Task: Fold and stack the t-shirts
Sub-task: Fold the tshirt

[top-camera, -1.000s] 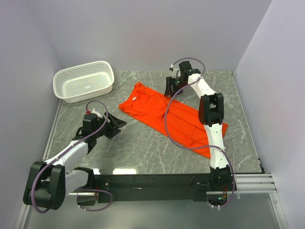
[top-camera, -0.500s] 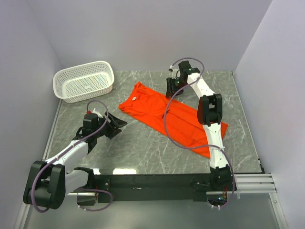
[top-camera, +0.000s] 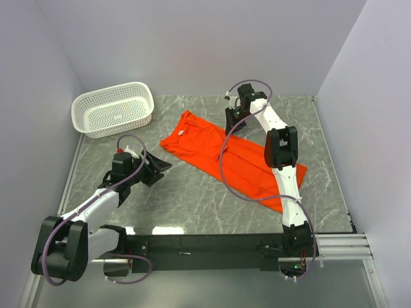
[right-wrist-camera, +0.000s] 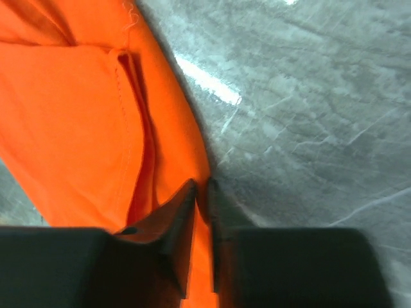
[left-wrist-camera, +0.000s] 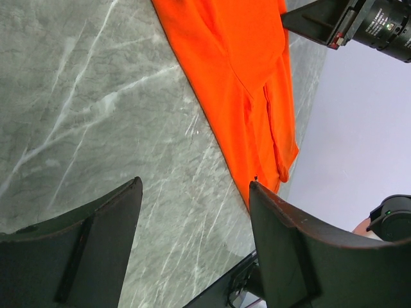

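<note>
Orange-red short-sleeved cloth t-shirt (top-camera: 218,154) lying flat on grey marbled table top (top-camera: 192,205), stretched as a long slanted band from the far middle down toward the near right; small white neck label (top-camera: 182,133) showing at the far-left end of the band; seams and a lengthwise crease visible in the cloth from both wrist views (left-wrist-camera: 237,64) (right-wrist-camera: 70,115); right gripper (top-camera: 231,125) lowered onto the far long edge of the t-shirt, partway along from the collar end; seen close up from the right wrist (right-wrist-camera: 202,189), jaws drawn narrow with only a slim gap, a strip of orange cloth edge caught between the two black fingers (right-wrist-camera: 176,224), bare table just beside on the outer side; right arm reaching from its base over the near-right part of the cloth; left gripper (top-camera: 160,168) held over bare table left of the t-shirt, near it but apart, pointing toward its long near edge; jaws spread wide with nothing between them, only table and the orange band beyond showing in the gap (left-wrist-camera: 196,185); white perforated plastic basket (top-camera: 96,125) standing upright at the far-left corner, well apart from the cloth and from both grippers.
</note>
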`<state>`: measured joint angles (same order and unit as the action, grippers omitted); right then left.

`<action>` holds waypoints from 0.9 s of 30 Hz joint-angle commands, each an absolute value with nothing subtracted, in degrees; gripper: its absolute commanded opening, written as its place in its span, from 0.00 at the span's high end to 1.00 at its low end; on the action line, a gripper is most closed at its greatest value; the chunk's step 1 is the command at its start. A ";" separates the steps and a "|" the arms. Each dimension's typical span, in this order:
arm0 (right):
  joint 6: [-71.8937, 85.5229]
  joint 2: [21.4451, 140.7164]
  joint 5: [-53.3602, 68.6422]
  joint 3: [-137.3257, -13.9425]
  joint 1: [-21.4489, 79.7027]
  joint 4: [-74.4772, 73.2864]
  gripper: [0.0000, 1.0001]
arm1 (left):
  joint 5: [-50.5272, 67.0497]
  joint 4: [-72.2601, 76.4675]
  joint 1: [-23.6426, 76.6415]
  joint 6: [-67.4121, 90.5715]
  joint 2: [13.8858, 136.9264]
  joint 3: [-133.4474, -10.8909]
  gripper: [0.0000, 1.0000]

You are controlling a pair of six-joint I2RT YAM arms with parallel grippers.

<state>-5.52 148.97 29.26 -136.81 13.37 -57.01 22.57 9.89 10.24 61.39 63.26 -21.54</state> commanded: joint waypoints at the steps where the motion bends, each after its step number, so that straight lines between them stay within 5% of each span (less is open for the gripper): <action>1: -3.00 148.80 26.55 -138.08 13.36 -54.42 0.86 | 23.47 11.69 10.63 61.70 62.75 -21.53 0.27; 4: -0.36 148.45 25.14 -139.04 12.48 -52.39 1.00 | 23.29 11.34 10.63 61.52 62.67 -21.62 0.27; 19: 9.76 146.34 16.70 -138.34 0.28 -44.83 1.00 | 24.43 14.67 12.47 61.35 69.51 -23.81 0.27; 21: 8.27 146.16 18.27 -138.34 -1.48 -45.17 0.86 | 24.43 15.12 13.97 61.09 73.01 -26.09 0.28; 22: 7.04 145.81 20.54 -137.73 -2.02 -45.87 0.64 | 24.43 15.55 15.80 61.00 74.26 -27.06 0.28; 23: 4.33 144.59 21.26 -137.03 -2.54 -46.40 0.54 | 24.35 15.64 16.78 60.82 75.57 -28.03 0.29; 25: 0.63 140.57 21.45 -132.49 -2.72 -47.46 0.42 | 23.91 16.87 19.93 61.34 79.26 -30.75 0.29; 27: -3.59 136.08 20.05 -126.51 -3.16 -45.71 0.40 | 23.20 18.89 22.22 62.48 83.55 -32.94 0.30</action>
<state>3.25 145.51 20.21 -131.74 -4.40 -46.30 23.07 13.23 19.22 61.52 80.03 -28.64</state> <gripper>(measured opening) 0.591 0.706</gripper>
